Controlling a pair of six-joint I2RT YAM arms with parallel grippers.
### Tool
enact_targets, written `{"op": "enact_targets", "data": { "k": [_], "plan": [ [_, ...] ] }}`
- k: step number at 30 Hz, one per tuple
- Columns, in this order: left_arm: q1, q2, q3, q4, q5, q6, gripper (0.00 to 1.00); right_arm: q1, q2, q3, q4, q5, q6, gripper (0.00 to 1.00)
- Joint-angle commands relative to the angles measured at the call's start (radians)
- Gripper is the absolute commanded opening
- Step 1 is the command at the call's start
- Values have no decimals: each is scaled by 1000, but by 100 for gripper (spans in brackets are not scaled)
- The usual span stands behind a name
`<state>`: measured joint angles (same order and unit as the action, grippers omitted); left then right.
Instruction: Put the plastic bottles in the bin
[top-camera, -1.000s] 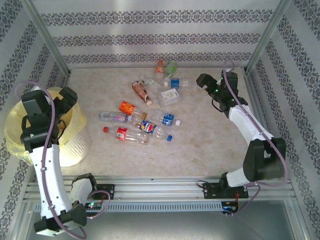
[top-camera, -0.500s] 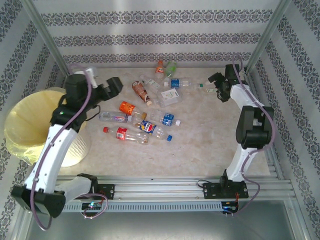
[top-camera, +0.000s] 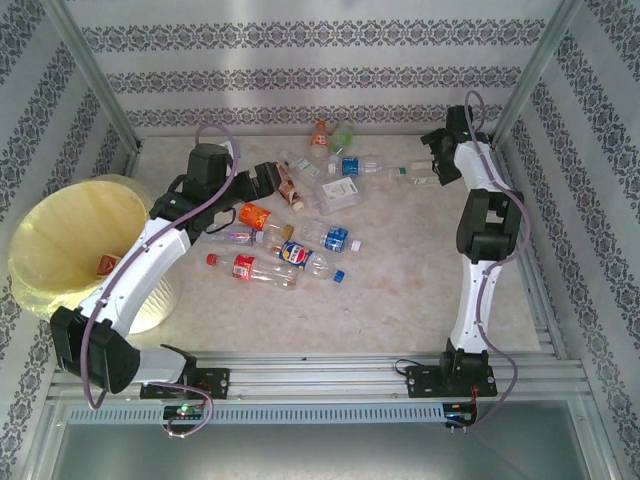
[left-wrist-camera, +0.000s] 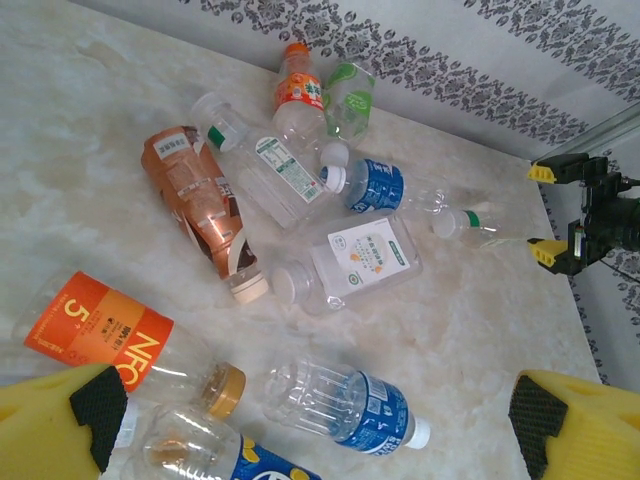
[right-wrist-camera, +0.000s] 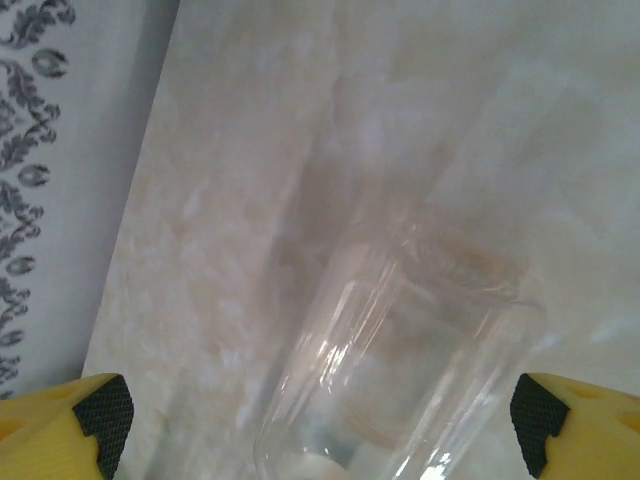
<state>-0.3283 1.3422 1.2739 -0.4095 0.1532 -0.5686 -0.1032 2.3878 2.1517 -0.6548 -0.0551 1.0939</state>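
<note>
At nine o'clock on the bench (top-camera: 400, 290), the bin (top-camera: 60, 225) stands uncovered. A second ago the left arm hung over it, and it has since swung out toward eleven o'clock. One red-labelled bottle (top-camera: 105, 265) lies inside on the yellow liner, so I judge that a drop has just been made and the arm is going back for more.

The left tool (top-camera: 265, 178) hangs over the heap with its fingers spread wide and nothing between them. From its wrist camera, the orange-labelled bottle (left-wrist-camera: 100, 335) and a blue-labelled bottle (left-wrist-camera: 370, 405) lie nearest below it.

Most of the plastic bottles (top-camera: 295, 253) are still scattered from the centre up to twelve o'clock, so the task looks barely begun.

At two o'clock the right arm has come down and reached into the far corner. The right tool (top-camera: 440, 162) is spread open above and short of a small clear bottle (right-wrist-camera: 400, 350). The bottle lies below and ahead of the pads, and I see no grip on it yet.

Underfoot the bench is pale, smooth, marbled stone-look sheet, on which round bottles may well roll if nudged. Grey walls (top-camera: 320, 60) with dark floral stripes close three sides, and aluminium posts (top-camera: 95, 75) stand at the far corners.
</note>
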Motion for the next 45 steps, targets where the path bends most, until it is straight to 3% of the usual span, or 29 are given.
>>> {"op": "enact_targets", "data": {
  "k": [1, 11, 17, 19, 25, 32, 35, 45],
  "plan": [
    [-11, -17, 7, 15, -28, 48, 100, -12, 75, 101, -148, 13, 14, 97],
    [-12, -31, -31, 25, -49, 87, 100, -15, 166, 194, -176, -11, 0, 97],
    [-12, -9, -33, 27, -17, 102, 100, -17, 182, 187, -164, 21, -21, 87],
    [-12, -4, -36, 32, -10, 103, 100, -20, 164, 155, -132, 13, -30, 78],
    [-12, 23, -18, 27, 57, 98, 100, -23, 7, -50, 48, 24, -57, 53],
    [-17, 76, -10, 51, 175, 105, 100, -23, -214, -298, 190, 31, -98, 47],
    [-28, 93, -14, 74, 208, 105, 100, -22, -341, -464, 305, 2, -96, 42],
    [-103, 202, 4, 218, 377, 134, 100, 28, -743, -950, 725, -135, -145, 41]
  ]
}}
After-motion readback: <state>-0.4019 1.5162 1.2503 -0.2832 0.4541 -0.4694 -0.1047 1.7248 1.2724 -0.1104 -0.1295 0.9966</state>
